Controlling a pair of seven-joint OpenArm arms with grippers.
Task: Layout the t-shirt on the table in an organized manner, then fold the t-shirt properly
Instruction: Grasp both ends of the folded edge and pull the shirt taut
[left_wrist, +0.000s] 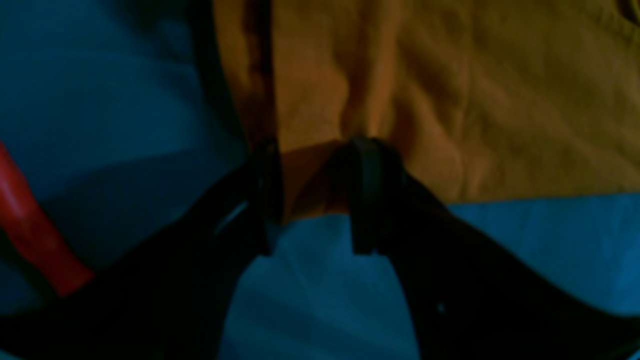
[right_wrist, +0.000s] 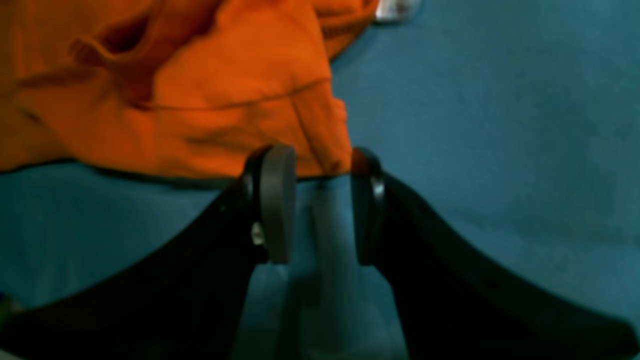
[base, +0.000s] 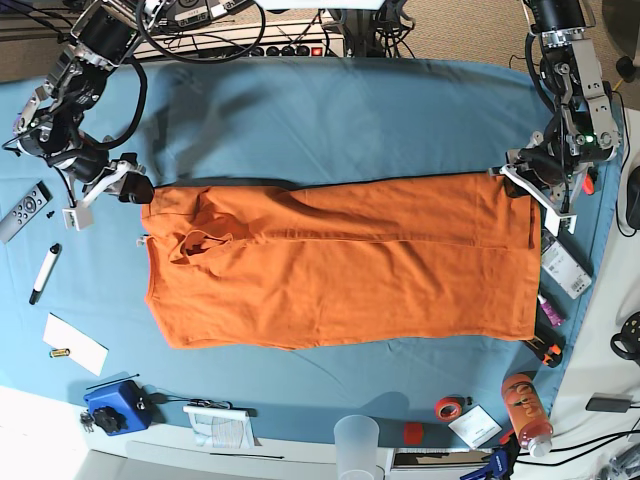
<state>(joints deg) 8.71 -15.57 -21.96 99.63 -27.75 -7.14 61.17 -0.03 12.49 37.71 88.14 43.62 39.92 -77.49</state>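
The t-shirt (base: 340, 265) is being shown spread lengthwise across the middle of the table (base: 350, 110), already folded into a long orange band, with its collar end toward the base view's left and its hem end toward the right.

The right gripper (base: 133, 189) is being held at the upper left corner of the band. In the right wrist view, a small tip of orange cloth (right_wrist: 327, 157) is being seen between the two spread fingers (right_wrist: 277, 200); whether that cloth is being pinched cannot be told.

The left gripper (base: 518, 181) is being held at the upper right corner, on the hem end. In the dim left wrist view, a corner of the cloth (left_wrist: 312, 175) is being framed between the parted fingers (left_wrist: 367, 195); a firm grip cannot be confirmed there either.
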